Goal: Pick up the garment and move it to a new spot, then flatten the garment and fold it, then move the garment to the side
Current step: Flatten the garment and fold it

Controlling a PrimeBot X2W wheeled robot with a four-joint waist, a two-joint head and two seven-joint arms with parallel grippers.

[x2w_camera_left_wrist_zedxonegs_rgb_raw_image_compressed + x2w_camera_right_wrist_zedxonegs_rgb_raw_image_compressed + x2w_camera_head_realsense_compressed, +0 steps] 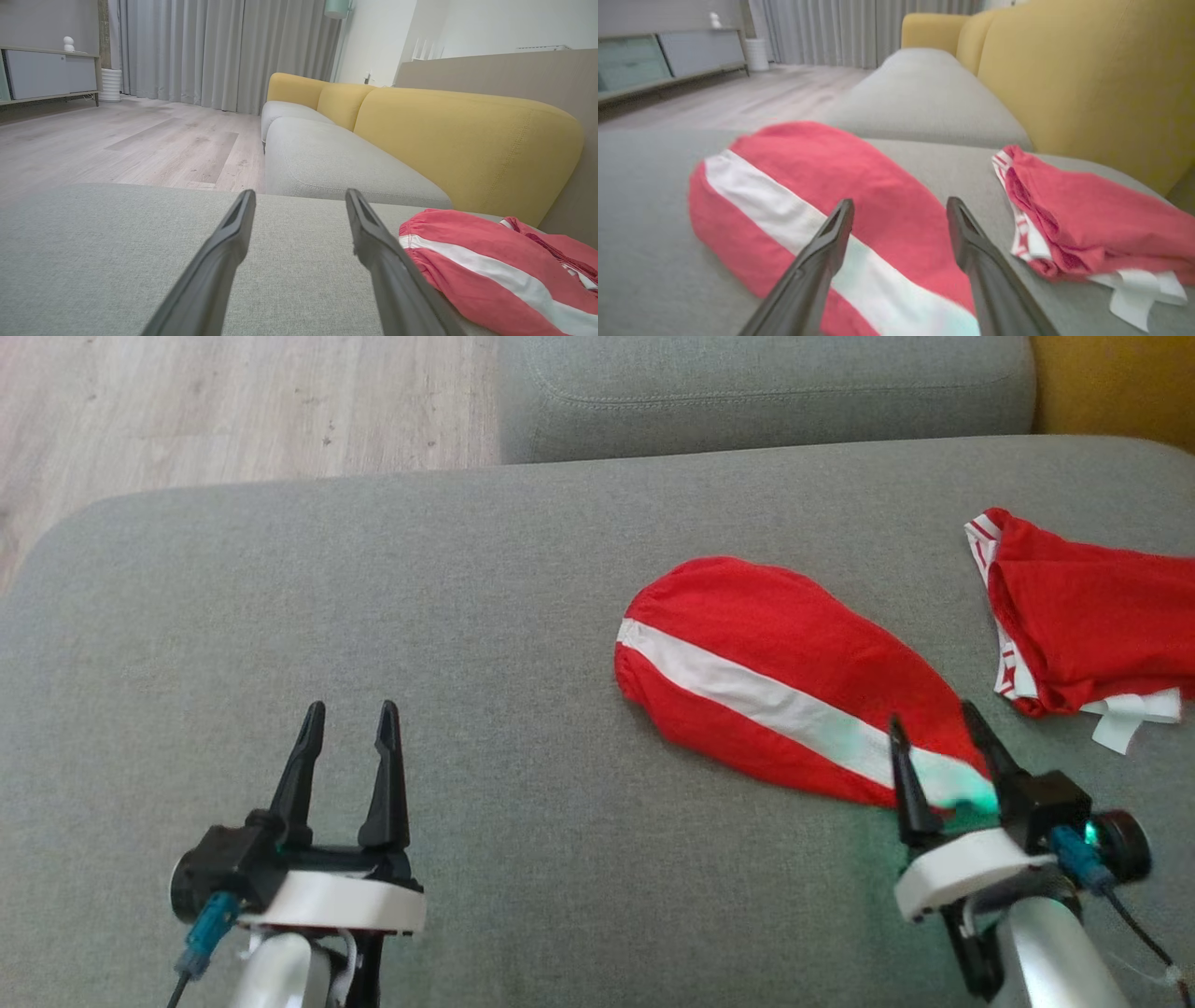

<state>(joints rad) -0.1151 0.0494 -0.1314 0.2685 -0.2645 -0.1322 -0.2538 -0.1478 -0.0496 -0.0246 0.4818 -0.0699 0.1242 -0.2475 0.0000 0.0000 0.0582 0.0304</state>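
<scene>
The garment (766,653) is red with a white stripe and lies as a folded, rounded bundle on the grey sofa seat (467,616), right of centre. My right gripper (934,721) stands open over its near end, fingers on either side of the stripe, gripping nothing. From the right wrist view the garment (878,186) spreads out under that gripper (900,205). My left gripper (352,709) is open above bare cushion at the lower left, well apart from the garment. In the left wrist view the garment (476,252) lies to the right of the open gripper (300,193).
A second red garment with white trim (1092,616) lies crumpled at the seat's far right. A further grey cushion (766,392) sits beyond, with a yellow backrest (458,140) on the right. Wooden floor (187,411) lies past the seat's far-left edge.
</scene>
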